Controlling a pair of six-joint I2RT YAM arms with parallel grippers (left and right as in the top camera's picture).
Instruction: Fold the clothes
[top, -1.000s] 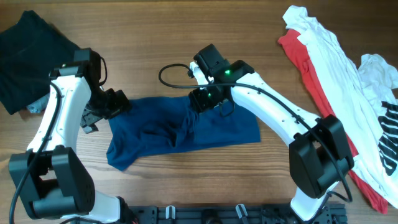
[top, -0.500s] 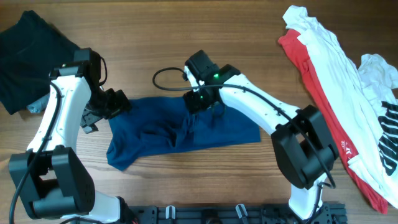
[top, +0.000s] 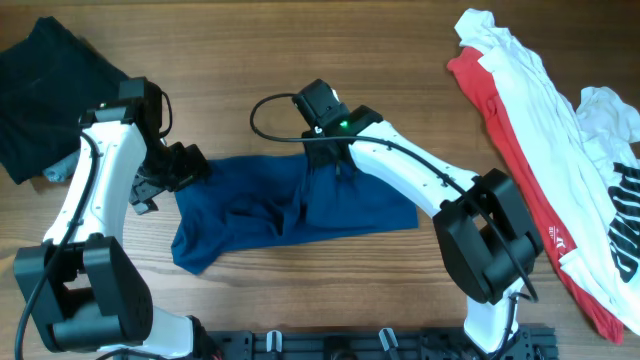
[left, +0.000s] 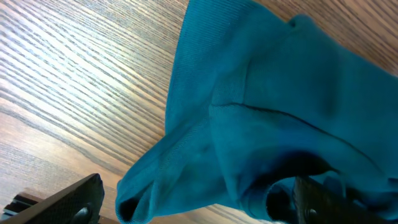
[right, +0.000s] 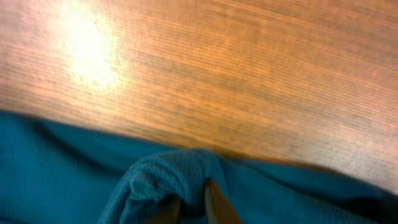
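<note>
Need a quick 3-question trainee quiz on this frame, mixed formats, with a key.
1. True or false: the right gripper pinches a fold at the far edge of the blue shirt.
2. The left gripper is: A) open, above the blue cloth; B) shut on bare wood; C) holding a black garment.
3. Fill in: on the right, the white T-shirt lies partly over a ___ one.

Key: 1 true. 2 A. 3 red; it is the red T-shirt.
</note>
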